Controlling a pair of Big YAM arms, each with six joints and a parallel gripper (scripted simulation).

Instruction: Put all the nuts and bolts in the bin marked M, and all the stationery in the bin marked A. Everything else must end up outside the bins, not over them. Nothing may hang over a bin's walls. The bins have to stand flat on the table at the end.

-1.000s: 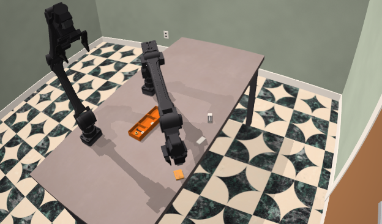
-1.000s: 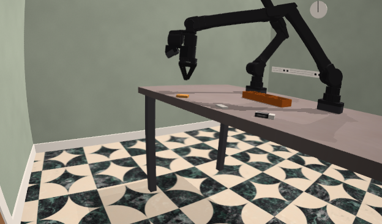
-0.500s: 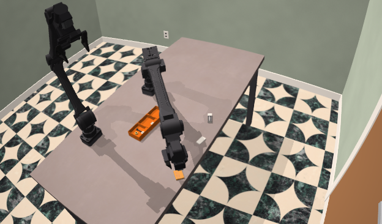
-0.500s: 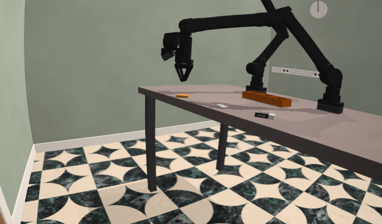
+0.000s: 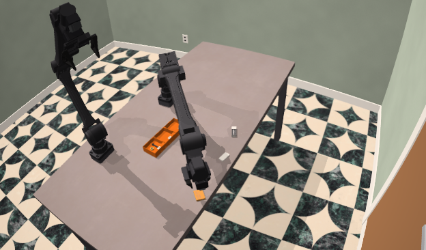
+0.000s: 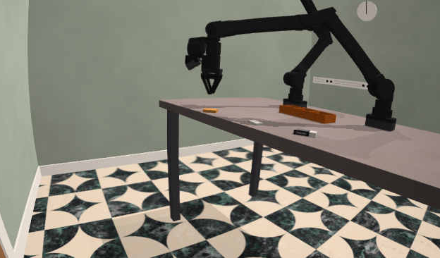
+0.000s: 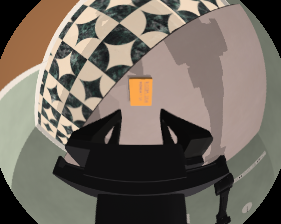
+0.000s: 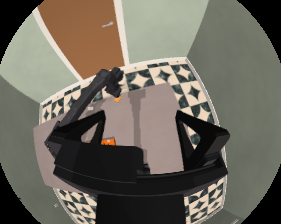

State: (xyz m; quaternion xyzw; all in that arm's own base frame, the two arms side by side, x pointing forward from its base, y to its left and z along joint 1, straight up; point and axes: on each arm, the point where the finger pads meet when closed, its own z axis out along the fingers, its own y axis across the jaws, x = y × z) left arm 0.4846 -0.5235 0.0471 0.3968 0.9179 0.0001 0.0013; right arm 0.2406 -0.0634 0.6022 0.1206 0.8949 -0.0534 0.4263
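Bolt (image 5: 155, 145) and nut (image 5: 151, 148) lie in the near end compartment of the long orange tray (image 5: 157, 156) (image 6: 307, 114) (image 8: 108, 142), as the top view shows it, with a small pale piece (image 5: 158, 147) beside them. Nearest in that view, an orange block (image 5: 199, 195) (image 6: 210, 111) (image 7: 141, 92) (image 8: 117, 99) lies flat near the long edge of the table (image 5: 134, 218) (image 6: 209, 100) (image 7: 241, 75) (image 8: 163, 115). The left gripper (image 5: 196, 187) (image 6: 211, 93) (image 7: 140, 113) (image 8: 115, 95) hangs above the table near that block, pointing down, its fingers partly spread with nothing between them. Farther along the same edge lies a flat white block (image 5: 224, 156) (image 6: 255, 122), outside the tray; beyond it is a dark piece with a white end (image 5: 234, 132) (image 6: 304, 133), also outside. Another small pale piece (image 5: 169, 137) sits in the tray's middle compartment. The letters on the compartments are too small to read. Farther off, the right gripper (image 5: 86, 63) (image 8: 140, 114) is raised high, well apart from the tray, its fingers spread wide around nothing.
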